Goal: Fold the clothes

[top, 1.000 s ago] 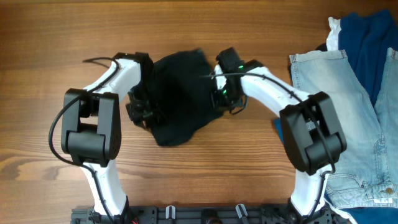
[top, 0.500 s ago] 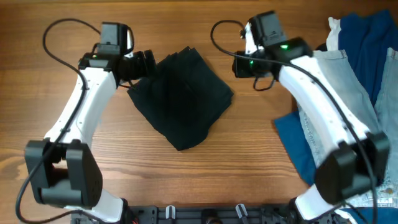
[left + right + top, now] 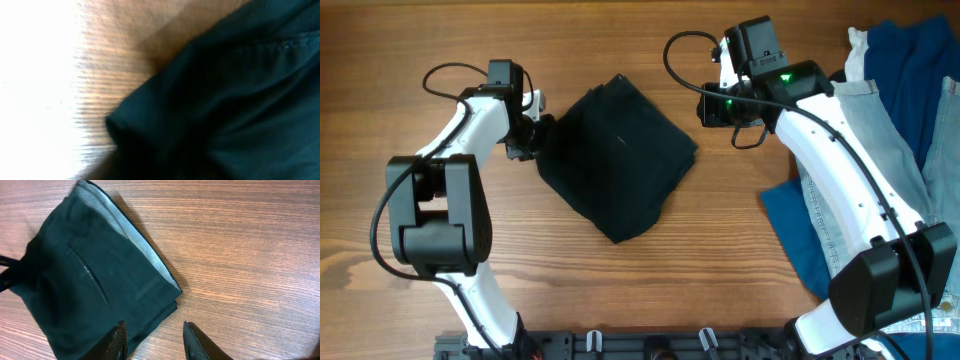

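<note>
The plain black folded garment (image 3: 615,165) lies on the brown wooden table (image 3: 650,290), turned corner-on between the two arms. It is close to square. If anything, it runs a little longer from its far corner to its near one, crosswise to the line between the two sets of jaws.

The left gripper (image 3: 528,138) is right at the garment's left corner, touching the cloth or all but. Its own camera shows only a blur of black fabric (image 3: 240,110) and wood. Those jaws are about half open and closing; from here I can't tell whether they have any cloth.

The right gripper (image 3: 152,335) is partly open and holds nothing, with bare wood between its fingers. From these jaws the garment (image 3: 90,290) lies ahead and off to one side, its pale-lined edge nearest, clearly apart.

So the left arm looks the nearer for the next fold or tug, while the right would have to reach across.

The light-blue denim jeans (image 3: 880,170) and dark blue cloth (image 3: 910,60) lie well to the right of the right jaws.
</note>
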`<state>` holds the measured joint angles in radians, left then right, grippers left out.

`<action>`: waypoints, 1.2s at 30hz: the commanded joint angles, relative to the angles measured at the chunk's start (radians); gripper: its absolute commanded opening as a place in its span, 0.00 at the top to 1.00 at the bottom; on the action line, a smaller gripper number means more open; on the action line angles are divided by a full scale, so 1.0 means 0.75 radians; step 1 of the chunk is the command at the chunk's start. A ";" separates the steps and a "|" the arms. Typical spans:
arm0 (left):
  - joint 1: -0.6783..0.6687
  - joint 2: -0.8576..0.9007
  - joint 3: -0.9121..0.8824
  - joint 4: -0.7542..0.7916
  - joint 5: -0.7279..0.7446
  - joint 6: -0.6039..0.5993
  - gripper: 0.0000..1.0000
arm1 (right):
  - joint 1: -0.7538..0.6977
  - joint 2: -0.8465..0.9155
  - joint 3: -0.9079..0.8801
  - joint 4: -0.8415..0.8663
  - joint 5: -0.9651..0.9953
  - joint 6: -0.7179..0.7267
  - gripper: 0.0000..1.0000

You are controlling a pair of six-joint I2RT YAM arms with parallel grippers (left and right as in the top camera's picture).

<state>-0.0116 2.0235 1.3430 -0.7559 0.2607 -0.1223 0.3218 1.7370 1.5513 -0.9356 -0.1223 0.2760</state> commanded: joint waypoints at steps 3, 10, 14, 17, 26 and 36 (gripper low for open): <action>0.079 0.024 -0.008 -0.083 0.022 0.004 0.96 | 0.008 0.010 -0.001 -0.002 0.024 0.016 0.63; 0.547 -0.136 -0.008 -0.001 -0.096 -0.199 0.96 | 0.008 0.010 -0.002 -0.007 0.024 0.017 0.62; 0.915 -0.150 -0.008 0.056 -0.090 -0.329 0.93 | 0.008 0.010 -0.003 -0.037 0.024 0.015 0.63; 1.061 -0.150 -0.008 0.077 -0.089 -0.372 0.87 | 0.008 0.010 -0.003 -0.042 0.024 0.015 0.63; 1.139 -0.150 -0.008 0.201 0.007 -0.331 0.69 | 0.008 0.010 -0.003 -0.086 0.024 0.005 0.63; 1.066 -0.216 0.034 0.145 -0.250 -0.269 0.00 | 0.008 0.010 -0.003 -0.034 0.023 -0.001 0.39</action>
<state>0.8360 1.9331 1.3388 -0.6498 0.0982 -0.3794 0.3218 1.7370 1.5513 -0.9810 -0.1219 0.2798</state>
